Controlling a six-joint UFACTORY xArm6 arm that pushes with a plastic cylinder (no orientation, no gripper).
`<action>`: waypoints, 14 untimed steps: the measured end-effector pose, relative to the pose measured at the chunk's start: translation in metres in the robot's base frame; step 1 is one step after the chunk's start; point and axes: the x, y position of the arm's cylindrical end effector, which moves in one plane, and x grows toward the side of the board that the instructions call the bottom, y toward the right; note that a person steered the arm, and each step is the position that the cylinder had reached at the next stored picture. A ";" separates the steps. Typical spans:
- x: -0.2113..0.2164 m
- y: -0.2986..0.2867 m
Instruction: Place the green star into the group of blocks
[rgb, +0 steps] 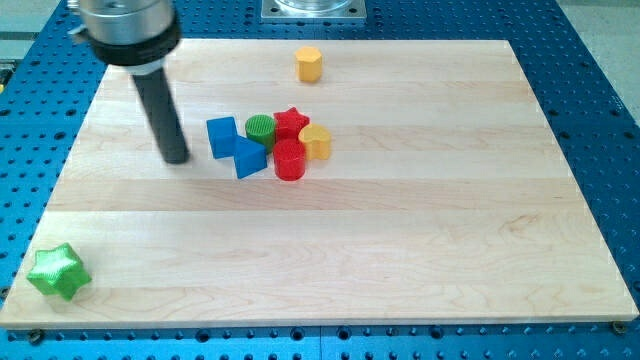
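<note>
The green star (58, 271) lies alone at the board's bottom left corner. The group sits in the upper middle: a blue cube (222, 136), a blue block (249, 158), a green cylinder (261, 128), a red star (291, 123), a red cylinder (289, 160) and a yellow block (316, 142), all close together. My tip (177, 158) rests on the board just left of the blue cube, apart from it and far above and right of the green star.
A yellow hexagonal block (309, 64) stands alone near the board's top edge. The wooden board (450, 250) lies on a blue perforated table (610, 130). A metal mount (314, 9) sits at the view's top.
</note>
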 end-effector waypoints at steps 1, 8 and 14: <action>0.018 -0.005; 0.136 0.015; 0.105 -0.040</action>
